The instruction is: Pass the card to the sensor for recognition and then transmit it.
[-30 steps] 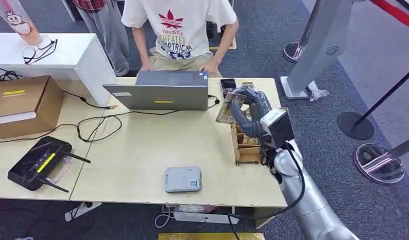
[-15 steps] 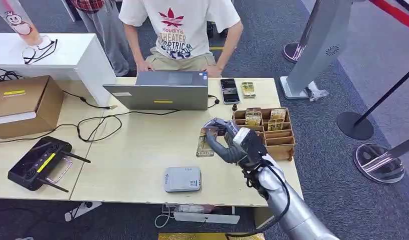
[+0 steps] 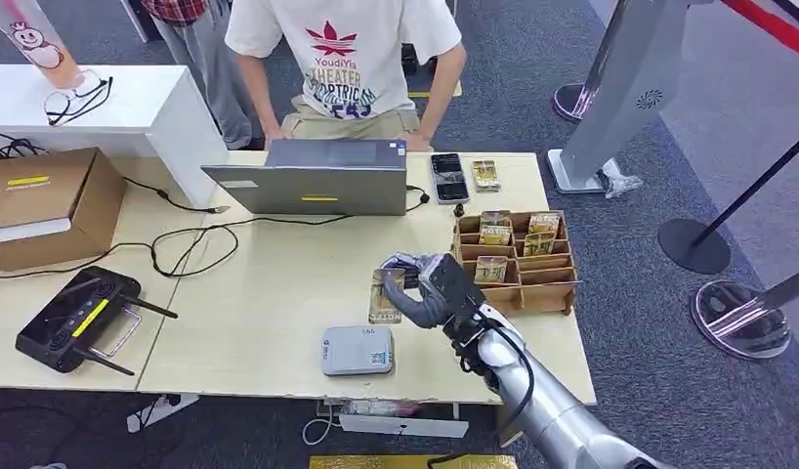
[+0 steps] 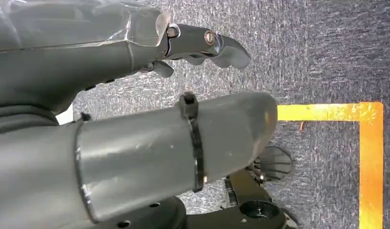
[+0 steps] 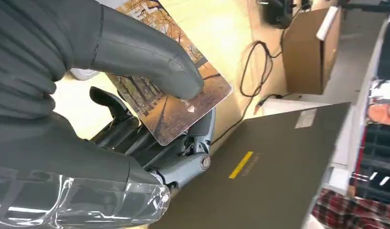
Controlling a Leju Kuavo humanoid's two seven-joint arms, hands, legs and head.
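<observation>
Since the earlier frame the right hand (image 3: 427,289) has swung away from the wooden card rack (image 3: 532,283) toward the grey sensor box (image 3: 357,350), thumb and fingers pinching the card (image 3: 386,295) above the table (image 3: 278,283). The laptop (image 3: 317,178) lies beyond it. The right wrist view reveals the card's autumn-tree print. The left hand (image 4: 136,71) hangs empty over carpet, fingers apart.

Place: probably an exhibition hall or reception lobby, though little of the room shows.
Floor: grey-blue carpet (image 3: 591,68).
Barriers: black stanchion post with round base (image 3: 695,242).
Fixtures: tall silver kiosk stand (image 3: 620,88); pale wooden table (image 3: 278,293) bearing a grey laptop (image 3: 317,181).
</observation>
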